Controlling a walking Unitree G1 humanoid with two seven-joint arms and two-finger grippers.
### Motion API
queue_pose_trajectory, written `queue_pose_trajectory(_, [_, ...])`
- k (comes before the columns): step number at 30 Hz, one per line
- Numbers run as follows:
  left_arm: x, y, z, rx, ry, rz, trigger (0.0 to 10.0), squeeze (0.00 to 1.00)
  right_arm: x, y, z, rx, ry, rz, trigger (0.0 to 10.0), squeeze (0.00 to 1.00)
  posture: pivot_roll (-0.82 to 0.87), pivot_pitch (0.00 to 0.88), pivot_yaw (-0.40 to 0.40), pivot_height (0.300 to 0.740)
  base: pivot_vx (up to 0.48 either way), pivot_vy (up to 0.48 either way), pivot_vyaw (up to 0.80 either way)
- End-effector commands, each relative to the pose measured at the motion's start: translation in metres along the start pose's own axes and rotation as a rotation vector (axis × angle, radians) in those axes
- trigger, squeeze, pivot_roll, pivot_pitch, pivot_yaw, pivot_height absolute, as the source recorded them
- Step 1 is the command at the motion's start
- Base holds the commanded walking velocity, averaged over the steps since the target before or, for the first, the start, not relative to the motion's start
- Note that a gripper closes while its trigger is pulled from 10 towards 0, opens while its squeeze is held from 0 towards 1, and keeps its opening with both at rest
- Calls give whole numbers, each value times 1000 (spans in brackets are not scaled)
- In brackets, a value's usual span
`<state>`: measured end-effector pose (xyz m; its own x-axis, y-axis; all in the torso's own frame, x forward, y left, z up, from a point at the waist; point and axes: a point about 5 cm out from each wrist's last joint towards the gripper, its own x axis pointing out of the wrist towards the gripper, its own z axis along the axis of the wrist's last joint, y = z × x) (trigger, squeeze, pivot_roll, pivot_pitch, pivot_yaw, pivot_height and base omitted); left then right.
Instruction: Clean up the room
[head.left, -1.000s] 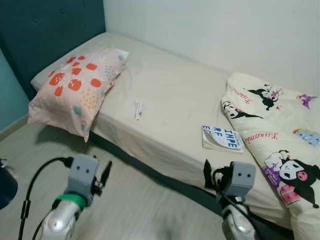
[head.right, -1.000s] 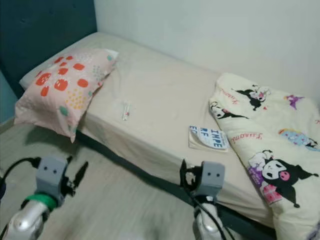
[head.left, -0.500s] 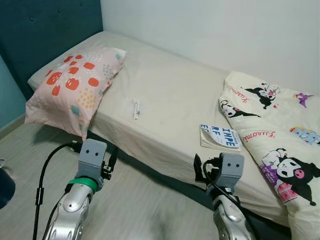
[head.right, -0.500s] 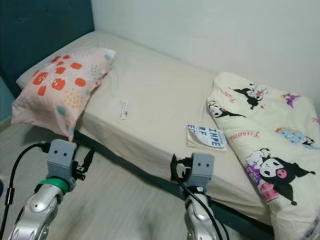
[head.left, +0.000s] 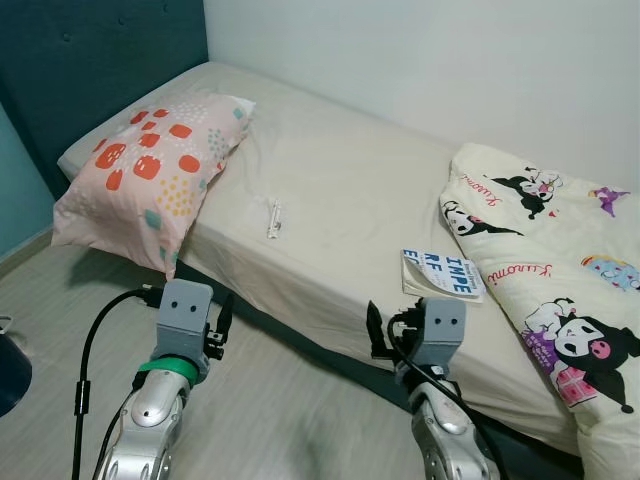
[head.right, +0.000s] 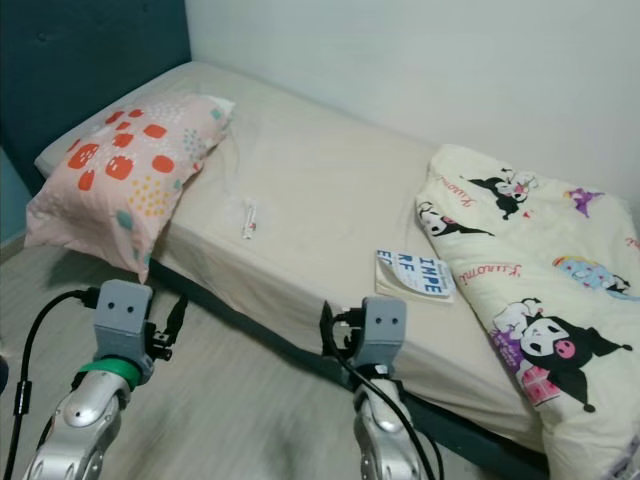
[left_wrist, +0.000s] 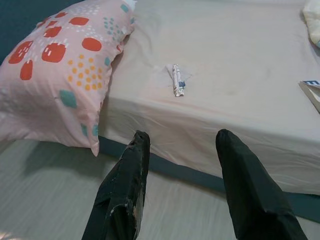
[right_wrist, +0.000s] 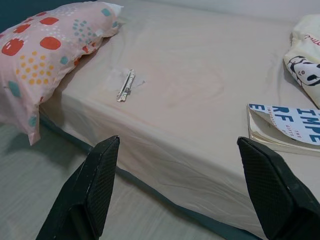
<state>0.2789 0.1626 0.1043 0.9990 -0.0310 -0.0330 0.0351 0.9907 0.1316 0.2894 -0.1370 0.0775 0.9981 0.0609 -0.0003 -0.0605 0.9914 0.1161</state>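
Observation:
A bed (head.left: 350, 170) with a cream sheet lies ahead. On it are a small crumpled wrapper (head.left: 273, 217), a white book with blue letters (head.left: 443, 274) near the front edge, and a bunched cartoon-print blanket (head.left: 550, 270) at the right end. A pink pillow with orange spots (head.left: 150, 180) hangs over the bed's front edge at the left end. My left gripper (left_wrist: 182, 137) is open over the floor, below the pillow and wrapper. Its fingers hold nothing. My right gripper (right_wrist: 178, 145) is wide open and empty, just short of the bed's front edge by the book.
A dark teal headboard (head.left: 90, 60) stands at the bed's left end and a white wall (head.left: 450, 60) behind it. Pale wood floor (head.left: 280, 410) runs between me and the bed. A dark blue object (head.left: 10, 375) sits at the left edge.
Both arms have moved toward the bed. The right gripper has shifted left, from under the blanket's edge to below the book. Things on the bed have not moved.

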Motion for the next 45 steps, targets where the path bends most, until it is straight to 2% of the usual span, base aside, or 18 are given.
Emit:
queue_pose_trajectory(1, [-1,-2,-1,2,-4,18,10000,0,-1,-1,-2,8,18,-1,10000,0,49,30,-30,740,424,0,0])
queue_pose_trajectory(45, [-1,-2,-1,32,-7,33,10000,0,-1,-1,-7,10,44,-8,10000,0,53,46,-30,740,385,0,0])
